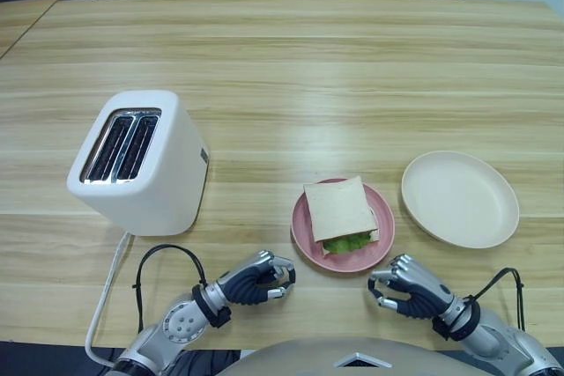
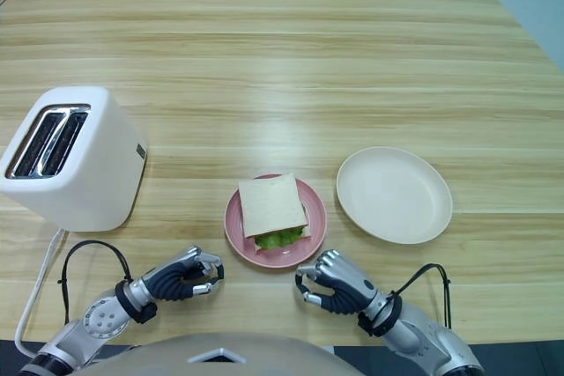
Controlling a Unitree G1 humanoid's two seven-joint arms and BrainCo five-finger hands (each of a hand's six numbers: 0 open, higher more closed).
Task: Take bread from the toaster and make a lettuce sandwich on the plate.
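Both my hands sit curled on nothing near the table's front edge, the left hand below the toaster, the right hand below the cream plate, and I see the sandwich, lettuce peeking out, on the pink plate between them.

The table was of pale wood, with long straight grain lines running from side to side. The toaster was white, its two slots dark, nearly black, with what seemed a silvery edge around them. Its cord was white too. The pink plate and the cream plate were both plain, without pattern. The bread was off-white with a thin tan crust, and the lettuce under it bright green. The left hand and the right hand were grey metal with black parts.
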